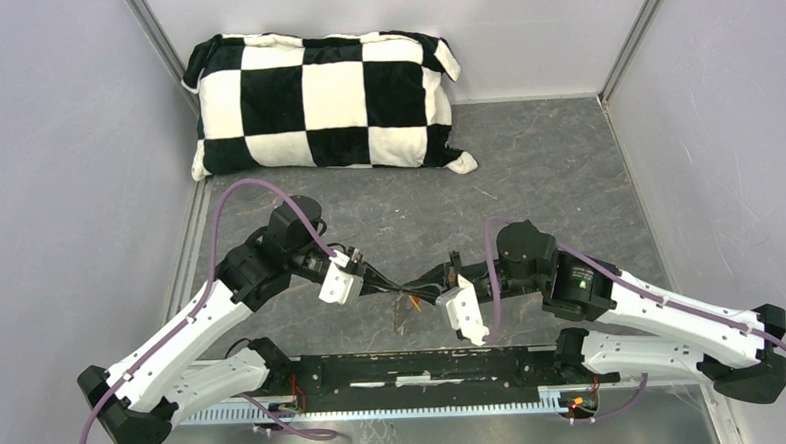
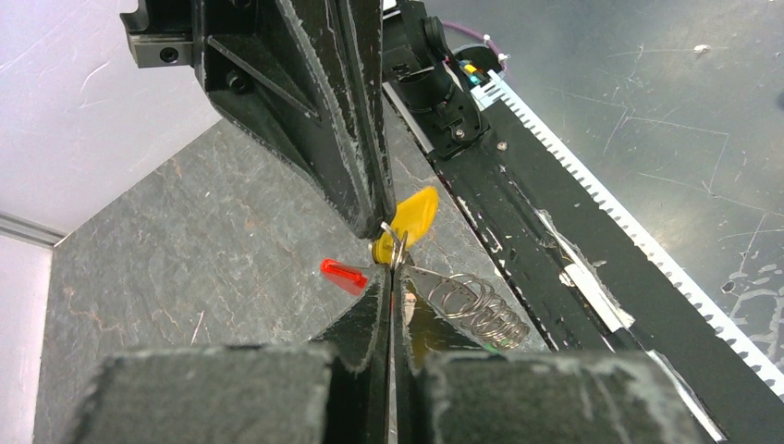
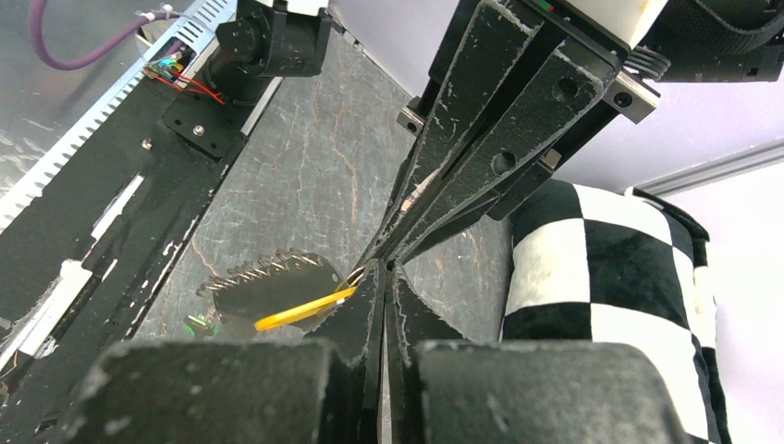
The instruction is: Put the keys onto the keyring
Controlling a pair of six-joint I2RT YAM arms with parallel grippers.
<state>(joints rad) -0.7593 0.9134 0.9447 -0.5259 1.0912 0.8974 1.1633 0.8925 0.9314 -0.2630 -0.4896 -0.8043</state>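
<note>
My left gripper [image 2: 389, 294] and right gripper [image 3: 384, 277] meet tip to tip, both clenched, with the yellow key [image 2: 413, 215] beside them.
My left fingers appear to pinch the thin wire of the keyring [image 2: 481, 313]. Its coil trails to the right of my fingertips, and the red tag [image 2: 342, 276] hangs just to their left. My right fingers pinch the wire beside the yellow key, touching my left fingertips. I judge it best to hold the wire steady with my left and feed the key along it in small turns, slackening only my right pinch.
</note>
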